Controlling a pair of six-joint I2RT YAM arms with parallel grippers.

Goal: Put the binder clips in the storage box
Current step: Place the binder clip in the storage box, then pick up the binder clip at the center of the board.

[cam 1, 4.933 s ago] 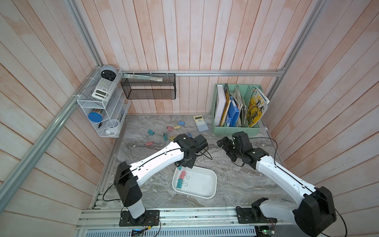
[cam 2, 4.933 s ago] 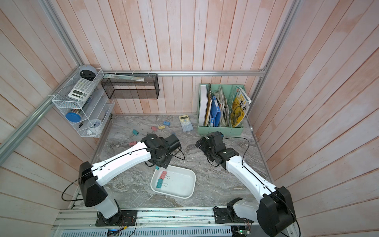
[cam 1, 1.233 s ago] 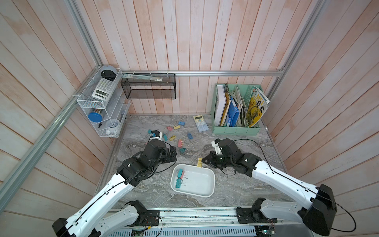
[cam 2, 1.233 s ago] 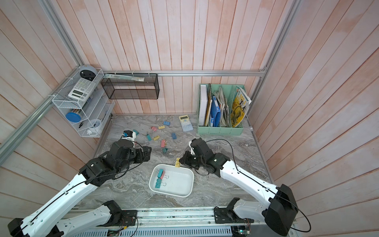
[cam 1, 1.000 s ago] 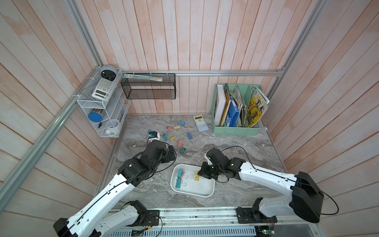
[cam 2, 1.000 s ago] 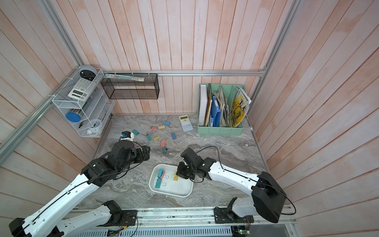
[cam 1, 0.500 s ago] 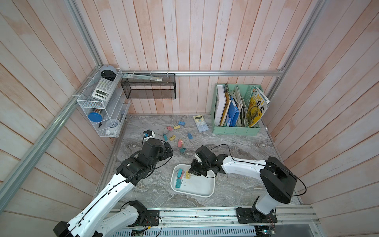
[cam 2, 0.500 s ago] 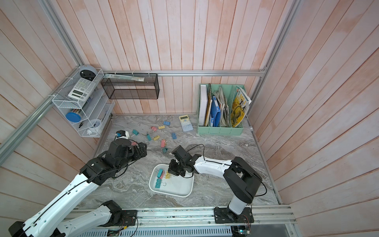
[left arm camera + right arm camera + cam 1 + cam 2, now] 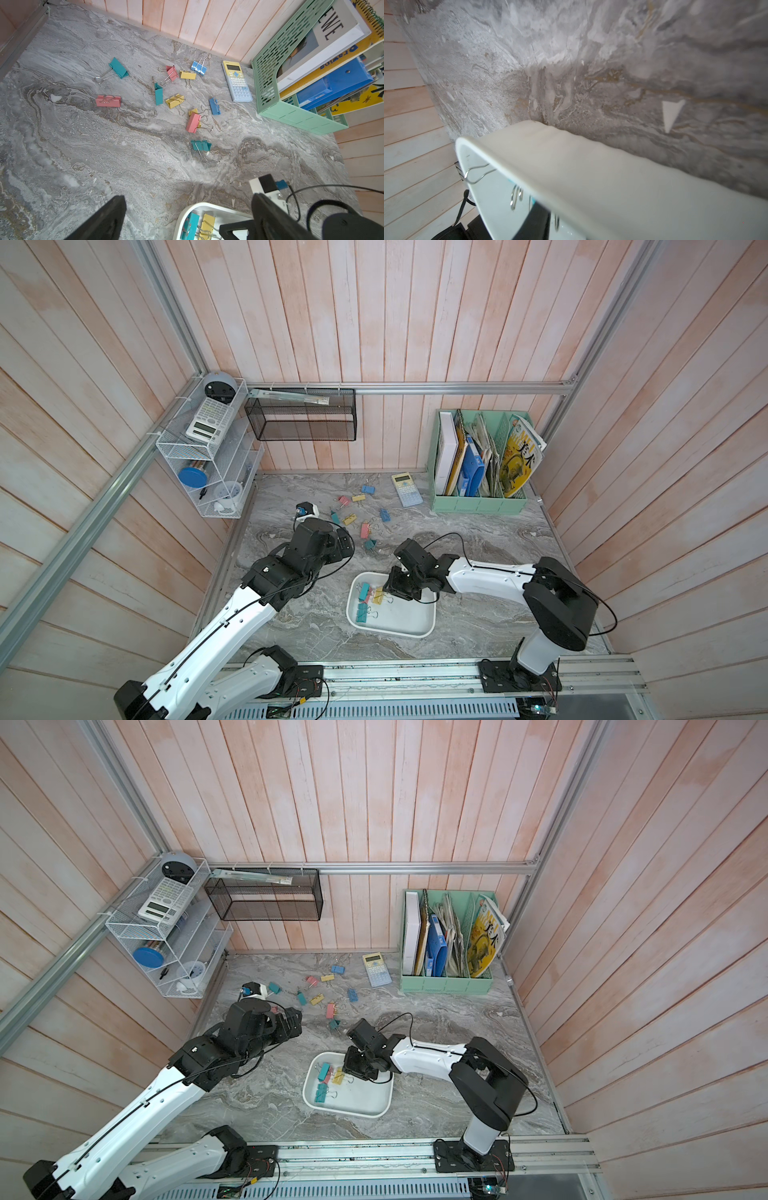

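Note:
The white storage box [image 9: 415, 632] [image 9: 374, 1112] sits at the front middle of the marble table. Teal, pink and yellow binder clips [image 9: 364, 591] [image 9: 324, 1071] lie at its left end. My right gripper [image 9: 395, 587] [image 9: 357, 1067] hangs low over that end, right beside the yellow clip [image 9: 377, 596] [image 9: 207, 223]. Its jaw gap is hidden. In the right wrist view the box rim [image 9: 571, 166] crosses the lower part of the frame. My left gripper [image 9: 340, 545] [image 9: 189, 199] is open and empty, left of the box. Several loose clips [image 9: 365, 530] [image 9: 193, 122] lie beyond it.
A calculator [image 9: 406, 489] lies at the back beside the mint-green file holder [image 9: 478, 502]. A black mesh basket [image 9: 303, 420] hangs on the back wall and a white wire shelf [image 9: 208, 456] on the left wall.
My right gripper carried the yellow clip leftward from the table over the box. The clip now rests among the other clips at the box's left end. The left arm drew back left from the box, rose and turned.

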